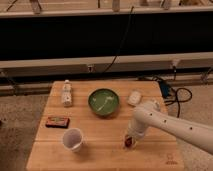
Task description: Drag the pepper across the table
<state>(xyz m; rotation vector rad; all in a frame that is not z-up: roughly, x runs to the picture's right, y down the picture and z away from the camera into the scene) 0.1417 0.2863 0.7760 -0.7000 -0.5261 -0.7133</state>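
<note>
The robot's white arm (170,122) reaches in from the right and bends down to the wooden surface (102,155), its gripper (131,138) lowered onto the near right part. The pepper (128,144) shows as a small red shape right at the gripper's tip, mostly hidden by it, with only a dark red patch visible against the wood. Whether the gripper is spread or pressed together cannot be told. A white cup (73,138) stands well to the gripper's left. A green bowl (104,101) sits beyond the gripper, slightly left. A pale object (134,97) lies farther back, just right of the bowl. A bottle (67,93) and a dark packet (57,121) lie far left.
</note>
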